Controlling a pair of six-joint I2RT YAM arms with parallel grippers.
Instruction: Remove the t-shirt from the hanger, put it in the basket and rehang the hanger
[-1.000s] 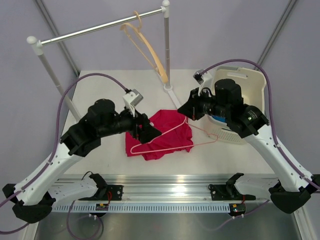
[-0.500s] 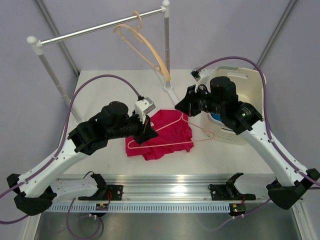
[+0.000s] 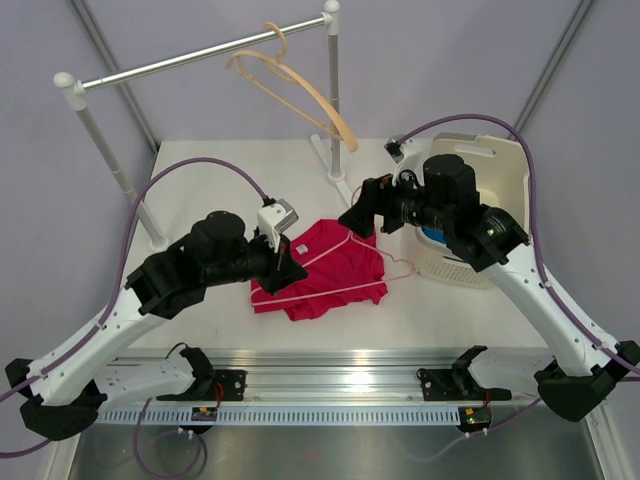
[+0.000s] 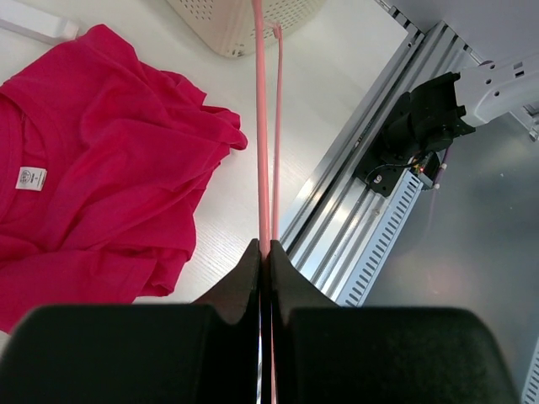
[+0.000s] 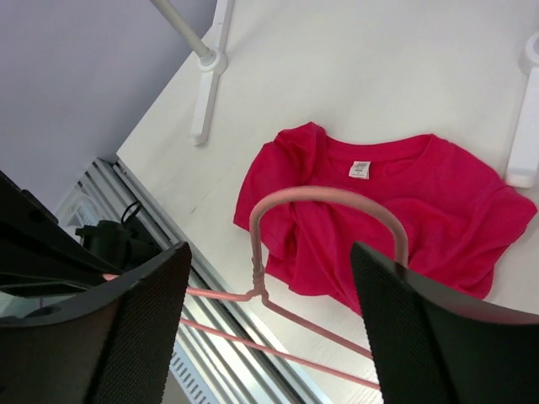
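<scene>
Pink wire calls for a steady lift: hold the hanger (image 4: 262,126) firm in the left pincer (image 4: 263,252), pressed together on the thin bar, and raise it level and slowly, away from the cloth. Watch the lower bar and the hook for any fold catching. Seems free of the t-shirt (image 4: 109,168) already, judging from the views, though hard to confirm at the far shoulder. Draw the right pincer (image 5: 268,252) back cleanly: spread wide, pinching nothing, with the hook's curve hanging between its fingers. Pull straight off rather than sideways, to avoid knocking the wire out of the other grip. Steer clear of the basket (image 3: 500,165) at the right edge of the surface (image 3: 220,180).

Magenta-red, short-sleeved, soft and limp. Lies crumpled on the surface by the middle of the near edge, under the hanger. Shows a small white neck label, with deep folds across the body and one side bunched up. Likely to cling to thin wire and slide along with it rather than resist, so worth checking for drag during the lift.
</scene>
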